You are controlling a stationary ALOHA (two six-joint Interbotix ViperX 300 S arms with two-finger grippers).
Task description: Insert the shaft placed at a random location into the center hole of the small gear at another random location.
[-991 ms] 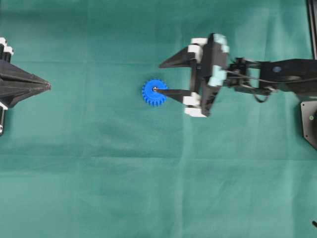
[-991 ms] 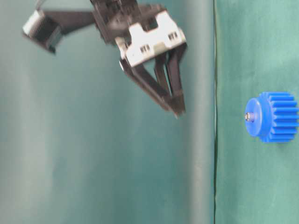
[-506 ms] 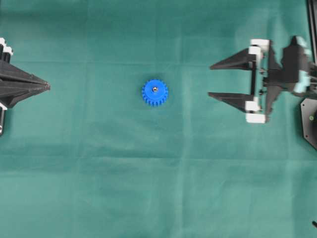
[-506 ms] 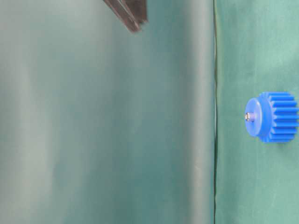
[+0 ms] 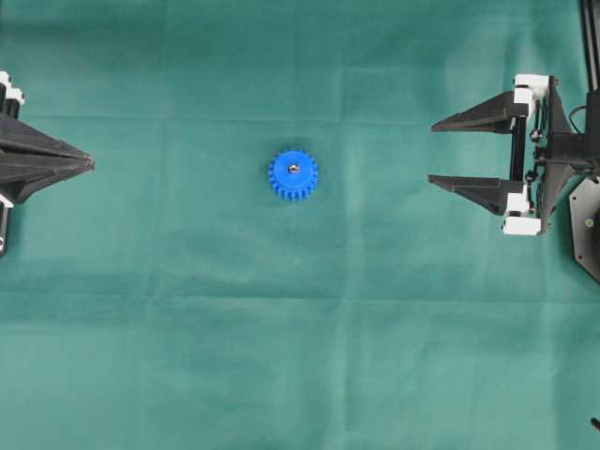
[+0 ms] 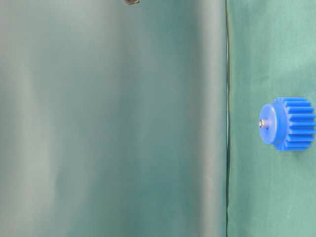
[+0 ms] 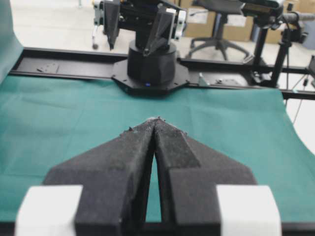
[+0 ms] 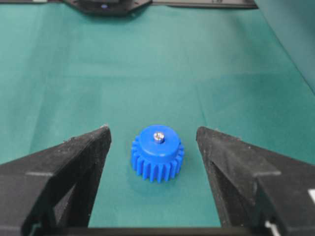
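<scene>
The small gear [image 5: 293,175] is a bright blue toothed wheel lying flat on the green cloth, also in the table-level view [image 6: 289,123] and the right wrist view [image 8: 157,153]. The shaft [image 8: 158,137] stands as a silver pin in the gear's middle, its tip poking out of the hub [image 5: 293,169] [image 6: 262,123]; the center hole is filled by it and hidden. My right gripper [image 5: 434,152] is open and empty at the right edge, well away from the gear [image 8: 153,135]. At the left edge my left gripper [image 5: 92,163] is shut with nothing in it [image 7: 157,119].
Green cloth covers the whole table [image 5: 281,328]. The right arm's black base [image 7: 150,64] stands at the far edge in the left wrist view, with a chair and stands behind it. A green backdrop [image 6: 113,123] fills the left of the table-level view.
My right gripper, open, has drawn back to the right from the gear to the table's right edge, leaving the shaft standing in the gear. The left gripper has not moved.
</scene>
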